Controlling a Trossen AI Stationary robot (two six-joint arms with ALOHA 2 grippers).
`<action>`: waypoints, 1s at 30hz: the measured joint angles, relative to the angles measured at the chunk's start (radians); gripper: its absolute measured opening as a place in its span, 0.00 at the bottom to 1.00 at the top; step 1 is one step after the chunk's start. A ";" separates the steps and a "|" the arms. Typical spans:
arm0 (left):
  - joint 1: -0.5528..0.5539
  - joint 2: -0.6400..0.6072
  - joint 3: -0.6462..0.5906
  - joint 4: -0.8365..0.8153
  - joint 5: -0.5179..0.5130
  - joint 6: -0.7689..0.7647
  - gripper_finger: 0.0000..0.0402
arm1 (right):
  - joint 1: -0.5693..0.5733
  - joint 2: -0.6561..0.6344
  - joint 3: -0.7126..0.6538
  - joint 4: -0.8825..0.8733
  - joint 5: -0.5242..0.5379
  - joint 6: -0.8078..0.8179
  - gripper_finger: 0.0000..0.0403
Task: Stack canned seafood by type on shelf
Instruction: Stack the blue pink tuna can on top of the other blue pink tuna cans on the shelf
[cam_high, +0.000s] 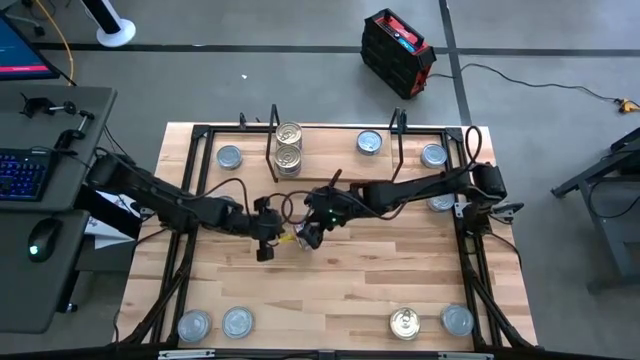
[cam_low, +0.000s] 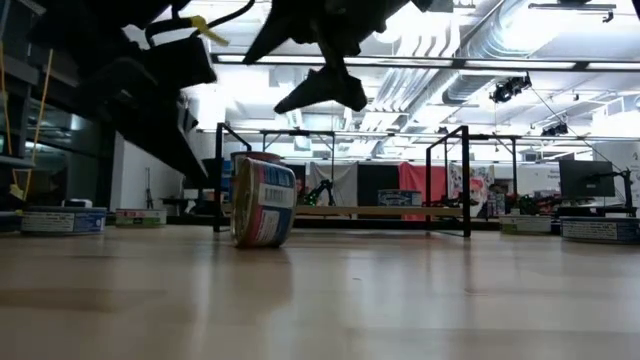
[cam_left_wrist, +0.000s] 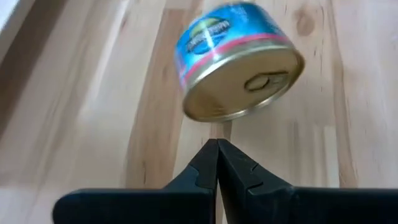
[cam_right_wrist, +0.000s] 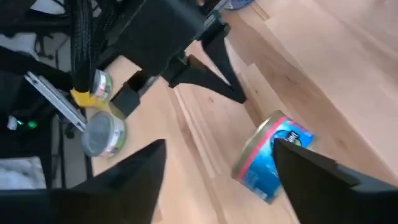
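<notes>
A: At the middle of the table (cam_high: 400, 280), what do the jaws show?

B: The right gripper (cam_right_wrist: 217, 168) has its fingers spread wide, with nothing between them. A blue-labelled tin (cam_right_wrist: 273, 163) lies just below and beyond them, apart from both fingers. The left gripper (cam_left_wrist: 217, 163) has its two fingers pressed together, tips meeting, and it grips nothing.

A: And how does that tin lie?

B: It is tipped up on its rim rather than flat. In the left wrist view its gold lid (cam_left_wrist: 245, 87) with the pull ring faces the left gripper, tilted, with the blue and pink label on top. In the low view it stands on edge on the wood (cam_low: 264, 200), so its short axis runs nearly level along the table, not upright.

A: Where is that against the rest?

B: Near the centre, between the two grippers, well in front of the shelf (cam_high: 330, 160). Two gold tins (cam_high: 288, 146) lie at the shelf's left end, touching each other. Silver-lidded tins (cam_high: 369, 143) lie around the back edge, and more tins (cam_high: 237, 321) lie along the front edge
</notes>
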 joint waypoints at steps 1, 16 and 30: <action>0.002 -0.008 0.000 -0.001 0.000 0.003 0.00 | 0.004 0.000 0.003 -0.008 0.011 0.020 0.74; 0.051 -0.114 0.001 -0.147 0.001 0.126 0.00 | 0.055 0.299 0.492 -0.624 0.230 0.292 0.78; 0.070 -0.146 0.000 -0.175 0.094 0.006 0.00 | 0.110 0.483 0.635 -0.750 0.146 0.427 0.78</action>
